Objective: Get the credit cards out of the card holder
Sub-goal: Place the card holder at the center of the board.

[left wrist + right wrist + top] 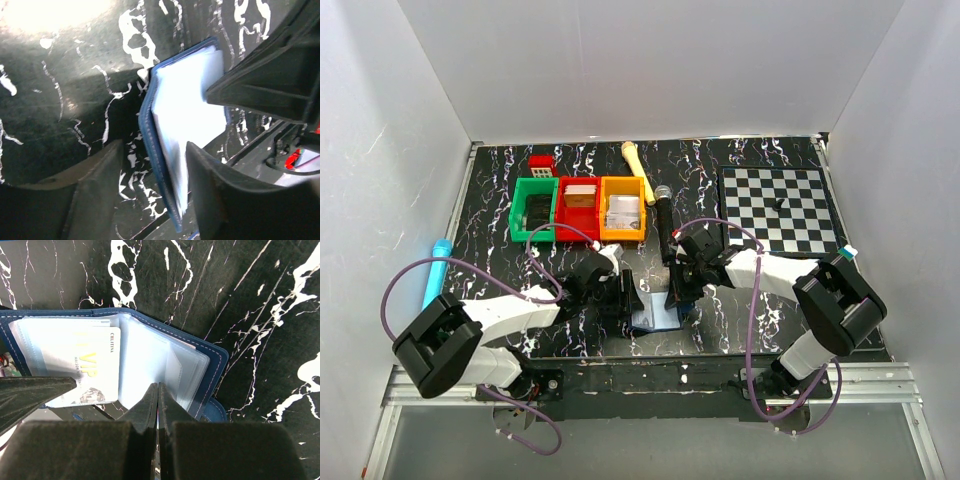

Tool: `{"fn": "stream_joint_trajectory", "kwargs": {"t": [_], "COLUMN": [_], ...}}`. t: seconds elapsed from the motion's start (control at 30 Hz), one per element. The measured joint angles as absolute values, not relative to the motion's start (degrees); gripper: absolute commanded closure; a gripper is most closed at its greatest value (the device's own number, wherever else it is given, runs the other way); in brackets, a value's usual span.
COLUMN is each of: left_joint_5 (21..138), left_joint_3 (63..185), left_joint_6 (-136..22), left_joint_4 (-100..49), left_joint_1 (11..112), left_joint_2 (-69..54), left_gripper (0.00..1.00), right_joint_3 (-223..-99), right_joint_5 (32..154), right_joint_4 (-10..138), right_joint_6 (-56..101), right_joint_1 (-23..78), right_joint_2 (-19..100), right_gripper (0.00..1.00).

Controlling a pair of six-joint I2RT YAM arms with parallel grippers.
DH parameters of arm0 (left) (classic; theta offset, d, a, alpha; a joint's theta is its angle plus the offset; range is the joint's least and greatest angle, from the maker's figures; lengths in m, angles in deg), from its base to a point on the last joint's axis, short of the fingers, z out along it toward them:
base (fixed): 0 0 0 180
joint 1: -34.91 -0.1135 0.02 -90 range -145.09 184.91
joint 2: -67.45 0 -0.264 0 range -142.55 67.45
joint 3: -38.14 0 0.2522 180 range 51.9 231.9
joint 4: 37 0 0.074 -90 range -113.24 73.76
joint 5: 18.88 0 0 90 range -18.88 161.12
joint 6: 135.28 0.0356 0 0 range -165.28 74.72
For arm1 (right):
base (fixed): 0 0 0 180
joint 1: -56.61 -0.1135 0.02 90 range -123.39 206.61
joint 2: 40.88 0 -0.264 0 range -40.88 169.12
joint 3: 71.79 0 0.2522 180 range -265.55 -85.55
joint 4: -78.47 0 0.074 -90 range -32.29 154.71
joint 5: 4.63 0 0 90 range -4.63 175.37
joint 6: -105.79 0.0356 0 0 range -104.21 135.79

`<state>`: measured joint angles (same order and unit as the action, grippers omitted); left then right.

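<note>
Left gripper (154,165) has its fingers spread, and the edge of the card holder (156,150) runs up between them without being pinched, as far as I can tell. Right gripper (158,390) is pressed fully together, tips down at the edge of the clear sleeves. I can't tell whether it's nipping a sleeve or just pinning it.

The holder lies open on the table (500,190), near the middle of the near edge, right between the two grippers. The one of the credit cards (92,365) I can make out, with gold VIP lettering, sits on the leaf towards the left arm. So the left gripper looks like the closer one for the pull, with the right holding things flat. The holder's spine runs roughly along the left fingers' reach, so I'd guess the card slides out sideways.

Nothing's crowding them. The green, red and orange bins (578,208) and a black microphone (663,215) sit further back, and the chessboard (780,205) is far right, well apart. The main risk is the two grippers bumping, since they're really close.
</note>
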<state>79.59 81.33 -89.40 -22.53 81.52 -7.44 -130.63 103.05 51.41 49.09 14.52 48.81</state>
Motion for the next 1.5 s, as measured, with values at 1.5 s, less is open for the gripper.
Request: {"fn": "stream_joint_trajectory", "kwargs": {"t": [1.5], "left_joint_5": [82.45], "left_joint_3": [79.71], "left_joint_6": [-92.16], "left_joint_4": [-22.42], "left_joint_1": [83.1], "left_joint_2": [-5.78], "left_gripper": [0.76], "right_joint_3": [-130.65], "right_joint_5": [99.29], "right_joint_4": [48.06], "right_joint_6": [49.0], "right_joint_1": [14.48], "right_joint_2": [46.14], "right_gripper": [0.99]}}
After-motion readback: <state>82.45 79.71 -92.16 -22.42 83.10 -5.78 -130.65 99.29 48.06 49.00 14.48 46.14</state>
